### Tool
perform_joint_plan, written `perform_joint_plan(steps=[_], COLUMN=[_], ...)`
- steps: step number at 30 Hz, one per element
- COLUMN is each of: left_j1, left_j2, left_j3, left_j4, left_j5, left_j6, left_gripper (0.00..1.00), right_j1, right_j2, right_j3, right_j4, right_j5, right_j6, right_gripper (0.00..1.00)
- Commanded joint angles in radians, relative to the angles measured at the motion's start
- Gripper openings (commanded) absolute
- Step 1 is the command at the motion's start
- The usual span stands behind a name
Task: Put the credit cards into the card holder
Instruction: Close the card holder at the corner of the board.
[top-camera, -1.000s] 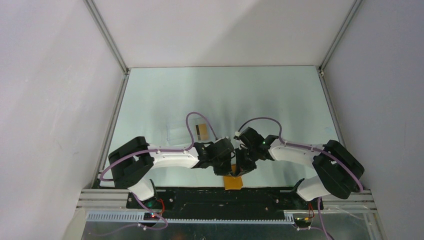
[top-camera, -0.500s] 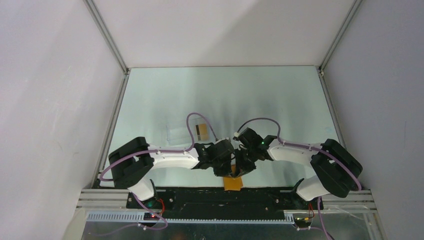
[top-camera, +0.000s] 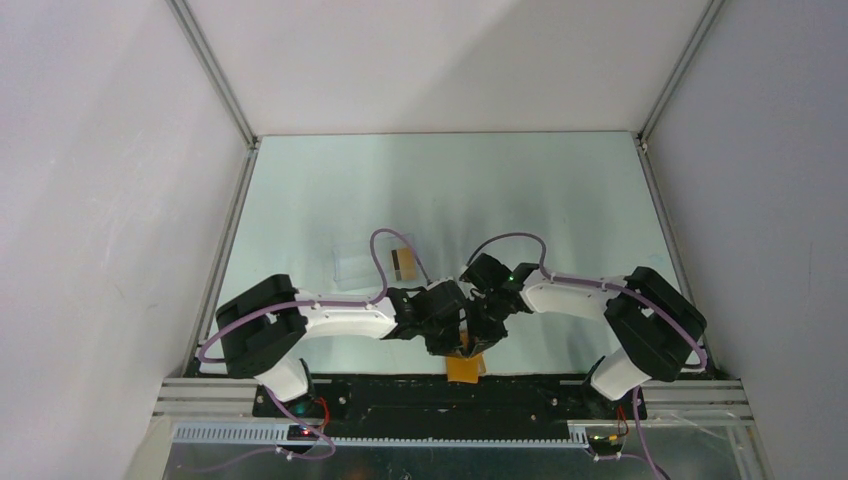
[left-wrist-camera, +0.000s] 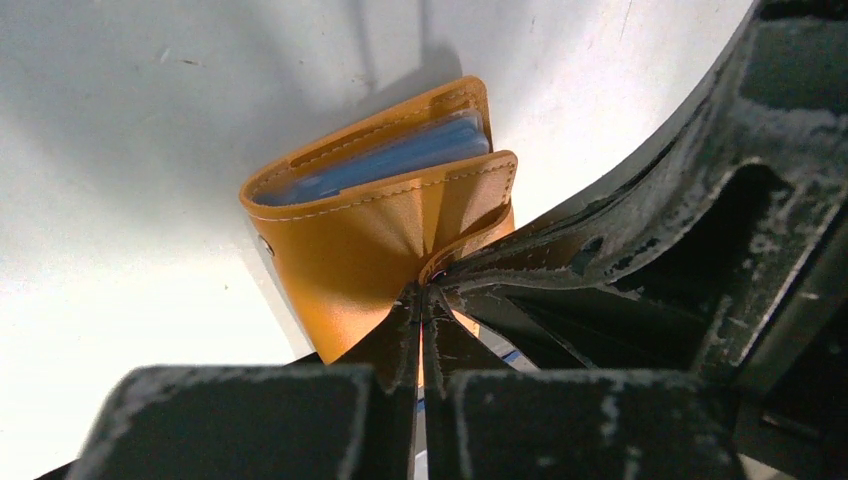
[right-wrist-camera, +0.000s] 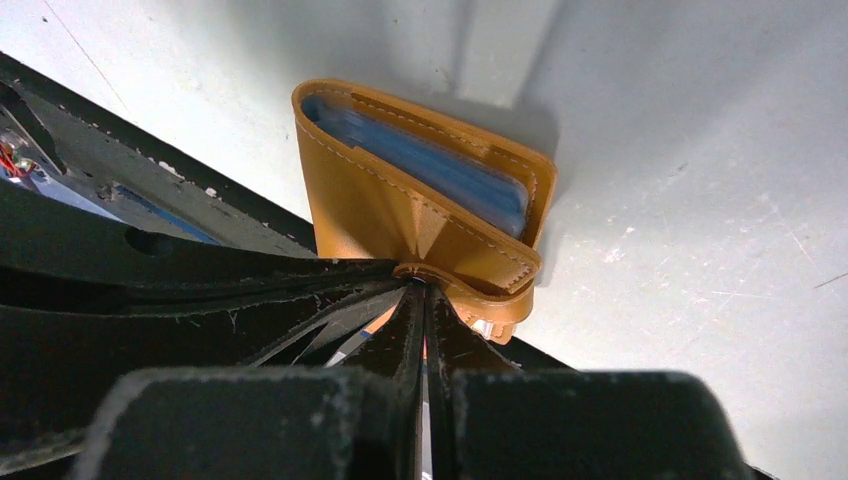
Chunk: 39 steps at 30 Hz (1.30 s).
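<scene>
Swings R elbow inward vs a sec ago, wrist tucked closer to L one; holder (top-camera: 466, 368) hardly shifts. Keeps L pincer (left-wrist-camera: 420, 295) shut tight on one orange flap, holder straight ahead of tips, touching. Keeps R pincer (right-wrist-camera: 420, 282) shut tight on opposite flap, by tab. Pins holder between both pincers, on their near side; can't tell if lifted. Shows blue pockets in narrow gap, mouth barely parted. Prob calls for pulling flaps apart next, L and R in opposite dirs, across fold. Leaves card (top-camera: 404, 262) well beyond L pincer, far-left of it, at end of clear case (top-camera: 355, 266), long axis pointing away from bases. Lies nearer L arm than R, so L looks the likely fetcher once holder opens.
</scene>
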<state>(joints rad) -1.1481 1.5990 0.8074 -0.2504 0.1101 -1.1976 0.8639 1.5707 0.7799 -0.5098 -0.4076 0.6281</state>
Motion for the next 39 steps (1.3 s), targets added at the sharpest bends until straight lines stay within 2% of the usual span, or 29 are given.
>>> perform_joint_plan(steps=[1,7,11,16,24,39], left_j1=[-0.036,-0.027,-0.013,0.004,0.017,0.025], left_j2=[0.052,0.031,0.015,0.008,0.0,-0.016], left_j3=[-0.022,0.046,0.069,0.073,0.07,0.103], left_j4=[-0.013,-0.013,-0.013,-0.012,-0.013,-0.016], left_j5=[0.044,0.014,0.001,0.002,0.002,-0.001], left_j6=[-0.02,0.052,0.071,0.082,0.083,0.113], left_gripper=[0.0,0.0,0.0,0.0,0.0,0.0], right_j1=[0.06,-0.046,-0.128,-0.169,-0.129,-0.084], right_j2=[0.066,-0.116,-0.176,-0.096,0.001,0.142], right_j3=[-0.051,-0.021,-0.003,0.046,0.07,0.141], right_j4=[-0.017,0.049,0.067,0.045,-0.013,-0.018], right_j5=[0.146,0.017,-0.034,-0.045,-0.019,0.11], right_j6=[-0.024,-0.04,-0.055,-0.109,-0.143,-0.168], right_gripper=[0.0,0.01,0.13,0.16,0.02,0.02])
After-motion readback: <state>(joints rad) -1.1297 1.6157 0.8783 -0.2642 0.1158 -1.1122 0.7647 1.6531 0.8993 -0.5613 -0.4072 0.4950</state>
